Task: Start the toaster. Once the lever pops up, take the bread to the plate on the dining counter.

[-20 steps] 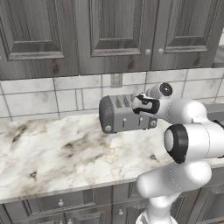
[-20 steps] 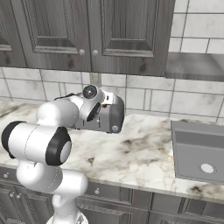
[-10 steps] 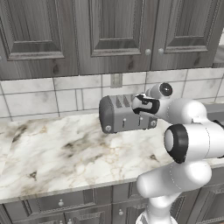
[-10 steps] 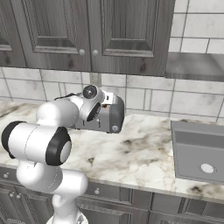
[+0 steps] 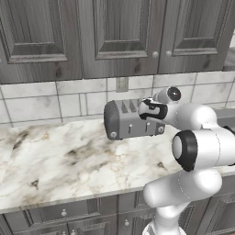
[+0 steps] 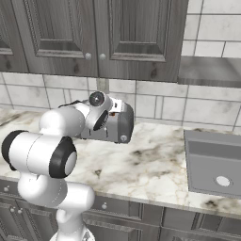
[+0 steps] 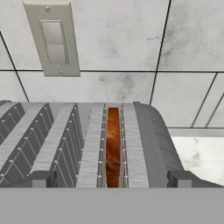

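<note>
On the marble worktop [image 5: 59,160], against the tiled back wall, stands one toaster [image 5: 126,120], grey and boxy, its long side facing the room. That side carries two dark vertical slots and small round knobs. Seen from the hand, four slots run along its top; one of them holds one slice of bread [image 7: 113,146], brown, sunk down between the wire guides. The other three slots show bare wires.

One arm is present. It rises from the base, bends at a dark-banded elbow, and reaches forward so that the wrist and hand sit level with the toaster's top at its right end. The gripper [image 7: 111,180] looks along the toaster's top toward the wall, with one finger tip [image 7: 40,179] low at either side of the bread slot; the pincer stands wide, holding nothing.

One grey switch plate [image 7: 53,38] is fixed to the wall tiles above the toaster. One sink [image 6: 214,162] is set in the worktop well to the right. Grey cabinet doors [image 5: 114,36] hang above.
</note>
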